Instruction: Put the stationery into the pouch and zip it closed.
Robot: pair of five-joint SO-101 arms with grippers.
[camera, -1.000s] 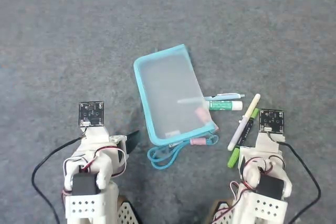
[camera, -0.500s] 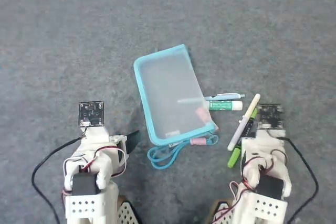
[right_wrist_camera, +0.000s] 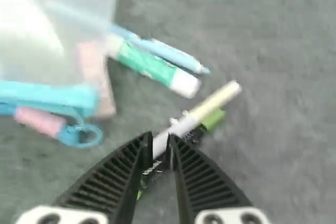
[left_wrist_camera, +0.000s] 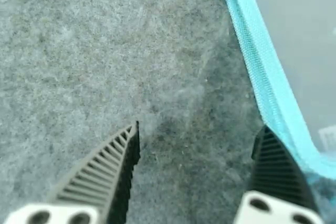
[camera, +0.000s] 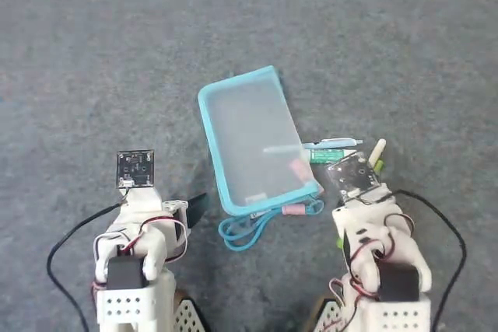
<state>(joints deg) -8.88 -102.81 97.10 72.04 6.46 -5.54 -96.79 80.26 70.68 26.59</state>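
Observation:
The translucent pouch (camera: 249, 141) with teal edging lies mid-table, its mouth towards the arms. A pink piece (right_wrist_camera: 94, 66) shows through its wall. Beside it lie a blue pen (camera: 336, 143), a green-and-white stick (camera: 320, 156), a white pen with a yellow cap (right_wrist_camera: 210, 103) and a green marker (right_wrist_camera: 211, 119). My right gripper (right_wrist_camera: 159, 142) hovers over the white pen, its fingers almost together and holding nothing. My left gripper (left_wrist_camera: 197, 150) is open just above the mat beside the pouch's teal edge (left_wrist_camera: 262, 77).
A teal cord loop (camera: 247, 229) and a pink zipper tag (camera: 294, 209) trail from the pouch mouth towards the arms. Grey felt (camera: 117, 60) covers the whole table, with open room to the left and at the back.
The right arm has swung up and towards the pouch, so its wrist now covers part of the pens. The left arm and the pouch have not moved.

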